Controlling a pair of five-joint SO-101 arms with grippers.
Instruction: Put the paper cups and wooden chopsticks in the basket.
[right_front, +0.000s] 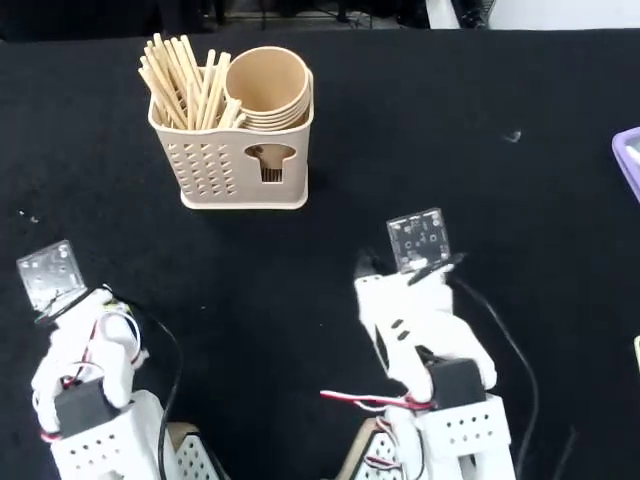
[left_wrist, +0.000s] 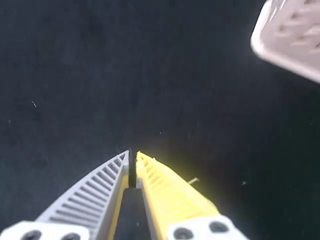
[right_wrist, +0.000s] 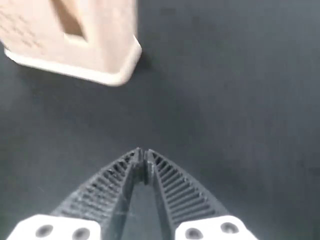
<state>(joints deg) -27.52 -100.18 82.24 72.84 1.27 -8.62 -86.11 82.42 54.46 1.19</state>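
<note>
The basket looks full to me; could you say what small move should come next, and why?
Probably none; I would leave both arms parked. The paper cups and wooden chopsticks stand in the basket, and the left gripper and right gripper are shut, empty, back from it.

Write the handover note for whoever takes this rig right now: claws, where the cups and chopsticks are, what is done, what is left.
Left claw: shut, holding nothing, over the black table.
Right claw: shut, holding nothing, also over the table.
Both arms sit folded back at the near edge, apart from the basket.
The basket stands upright at the far side. The paper cups are stacked inside it, with the chopsticks standing on end beside them.
Done: cups and chopsticks are in the basket.
Left: nothing apparent.
</note>
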